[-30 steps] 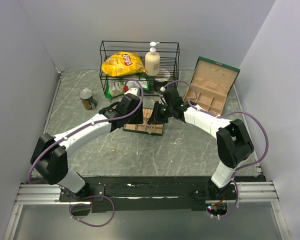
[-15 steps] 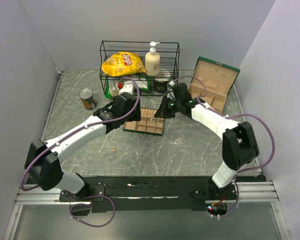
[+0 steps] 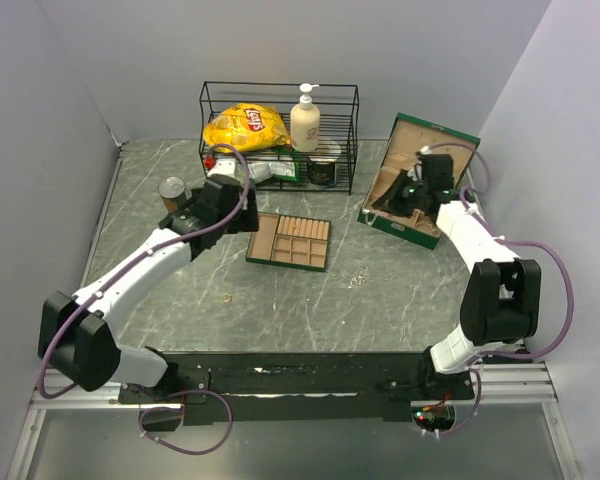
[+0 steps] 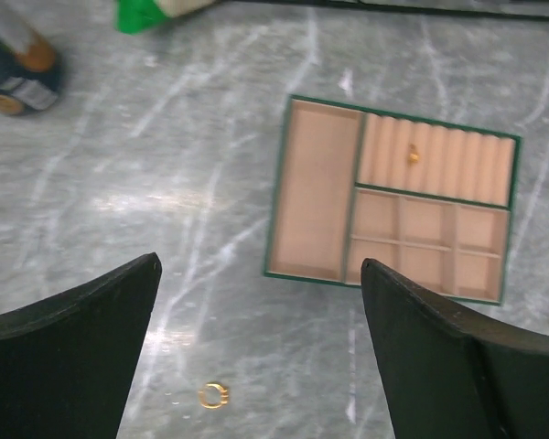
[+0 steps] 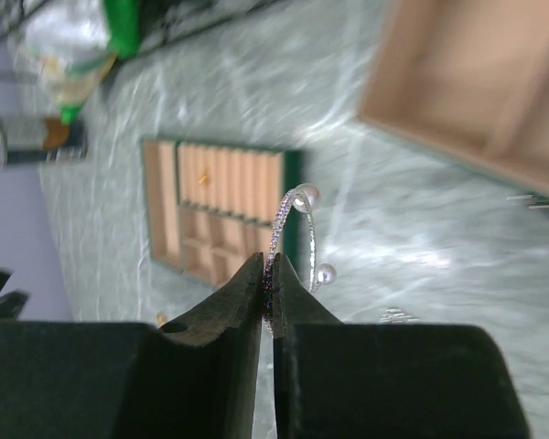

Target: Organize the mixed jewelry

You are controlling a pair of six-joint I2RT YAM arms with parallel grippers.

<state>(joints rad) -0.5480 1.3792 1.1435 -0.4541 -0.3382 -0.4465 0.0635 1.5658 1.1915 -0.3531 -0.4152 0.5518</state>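
Observation:
A green tray point(image 3: 290, 241) with tan compartments lies mid-table; it also shows in the left wrist view point(image 4: 317, 194), with a small gold piece point(image 4: 412, 155) in its ribbed section. My right gripper point(image 5: 268, 270) is shut on a silver bracelet point(image 5: 293, 233) with pearl ends. In the top view it point(image 3: 408, 192) hangs over the open green jewelry box point(image 3: 435, 150). My left gripper point(image 4: 259, 265) is open and empty, above the table left of the tray point(image 3: 238, 212). A gold ring point(image 4: 213, 395) lies on the table below it, also seen from above point(image 3: 228, 297).
A wire rack point(image 3: 280, 130) at the back holds a chip bag point(image 3: 244, 127) and a soap bottle point(image 3: 305, 120). A tin can point(image 3: 173, 192) stands beside my left wrist. A small chain point(image 3: 358, 278) lies on the table right of the tray.
Both grippers have drawn away from the tray. The right one has swung right to the open box with the bracelet. The left one has pulled back to the left.

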